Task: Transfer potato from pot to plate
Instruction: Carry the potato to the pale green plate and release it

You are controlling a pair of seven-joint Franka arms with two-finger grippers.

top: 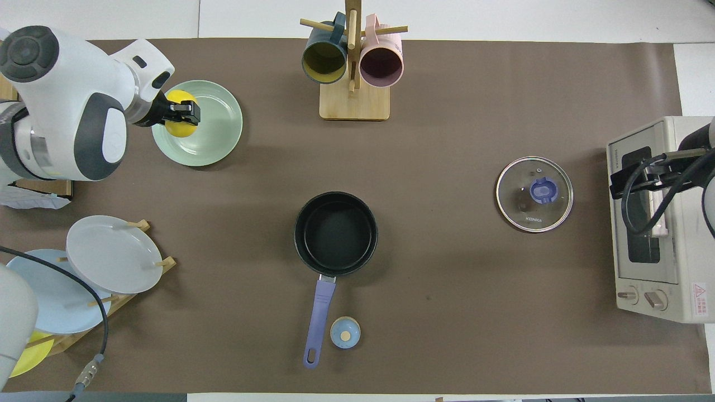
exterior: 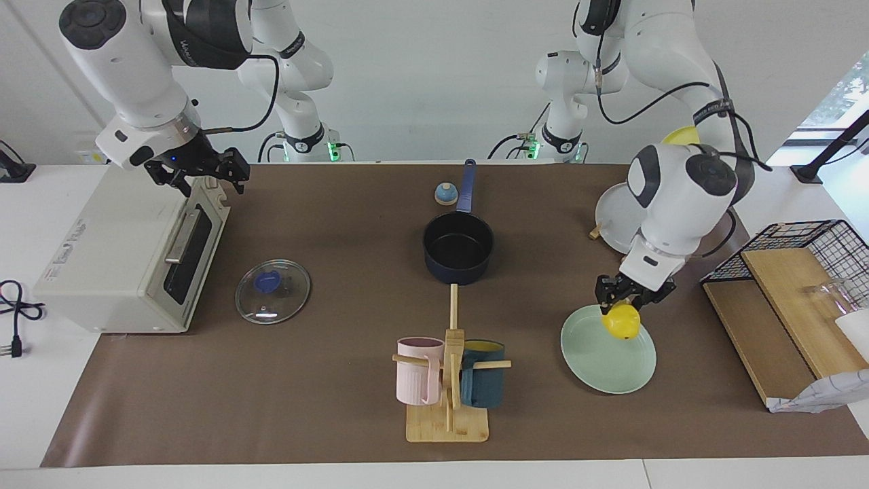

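My left gripper (exterior: 622, 311) is shut on the yellow potato (exterior: 622, 323) and holds it over the mint-green plate (exterior: 604, 363). The potato does not touch the plate. The overhead view shows the same: left gripper (top: 183, 112), potato (top: 180, 124), plate (top: 215, 137). The dark navy pot (exterior: 459, 266) stands empty mid-table, its blue handle (top: 319, 312) pointing toward the robots. My right gripper (exterior: 202, 178) waits open above the toaster oven.
A toaster oven (exterior: 115, 258) and glass lid (exterior: 273, 291) lie toward the right arm's end. A mug rack (exterior: 448, 380) holds a pink and a dark blue mug. A plate rack (top: 100, 262), a wire basket (exterior: 801, 272) and a small blue knob (exterior: 446, 194) are also there.
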